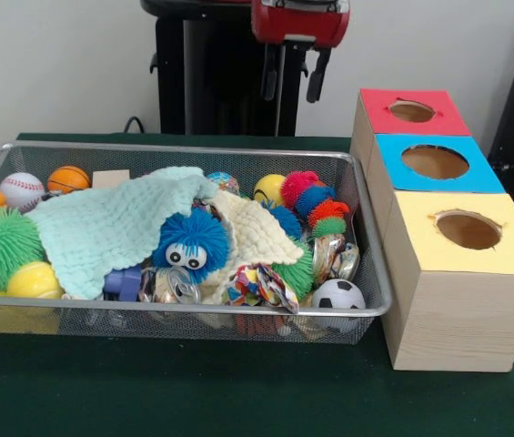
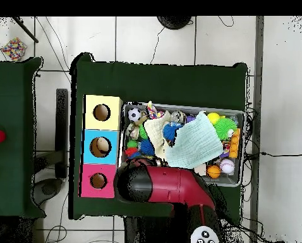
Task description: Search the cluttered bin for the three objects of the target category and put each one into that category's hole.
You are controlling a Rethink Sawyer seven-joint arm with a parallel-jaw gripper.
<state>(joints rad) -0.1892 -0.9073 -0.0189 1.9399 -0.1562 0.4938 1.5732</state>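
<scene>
Hanging open and empty above the bin's [image 1: 377, 305] far edge, the hand [image 1: 292, 82] would find the balls, baseball [image 1: 22, 189] far left and soccer ball [image 1: 337, 295] near right, light, firm, best pinched across the middle.

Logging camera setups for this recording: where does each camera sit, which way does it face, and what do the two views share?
Front view: sits across the table, facing the robot; looks at the bin and boxes; shows the gripper hanging above the bin's far edge, jaws apart.
Overhead view: sits above, looking straight down; shows the red arm reaching from the bottom edge.
Shared: bin, mint cloth, three holed boxes, turned half round between views.
</scene>
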